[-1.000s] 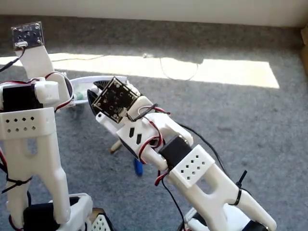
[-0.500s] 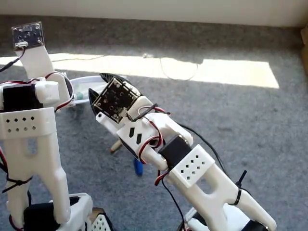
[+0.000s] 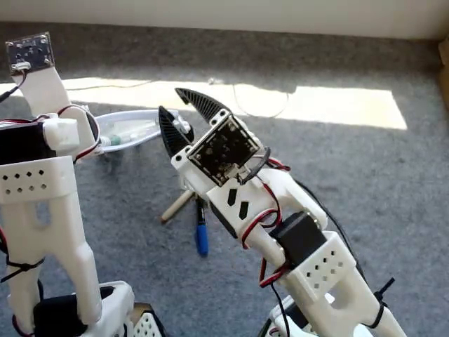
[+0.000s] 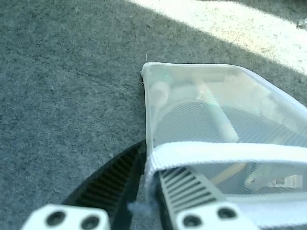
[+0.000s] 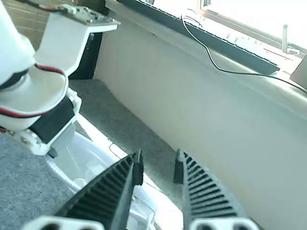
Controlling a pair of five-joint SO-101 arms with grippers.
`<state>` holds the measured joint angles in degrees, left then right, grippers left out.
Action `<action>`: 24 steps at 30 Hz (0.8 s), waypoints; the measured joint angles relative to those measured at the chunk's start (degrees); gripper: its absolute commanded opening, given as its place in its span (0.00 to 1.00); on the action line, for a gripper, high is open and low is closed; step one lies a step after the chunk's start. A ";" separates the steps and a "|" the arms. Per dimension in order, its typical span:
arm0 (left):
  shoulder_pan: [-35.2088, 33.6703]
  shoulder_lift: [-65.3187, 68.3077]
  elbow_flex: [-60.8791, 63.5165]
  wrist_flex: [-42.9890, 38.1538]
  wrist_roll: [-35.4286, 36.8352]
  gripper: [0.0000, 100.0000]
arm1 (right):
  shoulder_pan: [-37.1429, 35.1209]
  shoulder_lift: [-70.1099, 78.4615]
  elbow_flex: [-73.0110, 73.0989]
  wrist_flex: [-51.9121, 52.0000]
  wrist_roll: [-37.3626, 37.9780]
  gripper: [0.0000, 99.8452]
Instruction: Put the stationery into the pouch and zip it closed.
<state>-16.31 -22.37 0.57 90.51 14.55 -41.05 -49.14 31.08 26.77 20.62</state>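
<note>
Pouch (image 3: pixel 133 130) of clear, fine-ribbed mesh with a white woven zipper band is held above the grey carpet (image 3: pixel 365 182) at about ten o'clock in the high view, one end in a strip of sunlight (image 3: pixel 337 105). The left gripper (image 4: pixel 148 165) is clamped on the pouch's band at its corner, one black ridged jaw under the fabric and the other pressed on top. Through the mesh, the left wrist view shows pale, rod-shaped stationery (image 4: pixel 218 117) lying inside, blurred by the weave.

The right gripper (image 3: pixel 169 100) is part open at about three o'clock of the pouch, its two black, tapered, saw-toothed jaws apart and holding nothing. The right wrist view shows them from behind, with the pouch under them.

A slim pen (image 3: pixel 201 235) with a dark barrel and a glossy blue end lies on the carpet at six o'clock of the right gripper, well apart from the pouch. Just beside it, at about ten o'clock of the pen, rests a tan stick (image 3: pixel 177 206), smooth and round, slanted across the pile.

Both arms are white moulded plastic with black motors and red-and-black wiring.
</note>
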 measured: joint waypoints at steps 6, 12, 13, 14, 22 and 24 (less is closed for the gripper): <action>-2.02 0.00 -0.09 0.00 0.00 0.01 | 1.76 -0.09 -6.77 11.87 -4.57 0.10; -2.55 0.00 -0.09 0.00 0.00 0.01 | 2.73 -0.53 -7.56 20.75 -5.01 0.10; -2.55 0.00 -0.09 0.00 0.00 0.01 | 2.81 -0.53 -7.56 21.80 -5.01 0.10; -2.55 0.00 -0.09 0.00 0.00 0.01 | 2.81 -0.62 -7.56 23.03 -5.01 0.10; -2.55 0.00 -0.09 0.00 0.00 0.01 | 6.86 3.69 -7.56 30.59 -5.01 0.10; -3.60 0.00 -0.09 0.00 0.00 0.01 | 8.88 6.77 -7.56 30.59 -5.01 0.10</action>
<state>-19.91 -22.37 0.48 90.51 14.55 -32.18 -42.37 23.52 57.36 15.60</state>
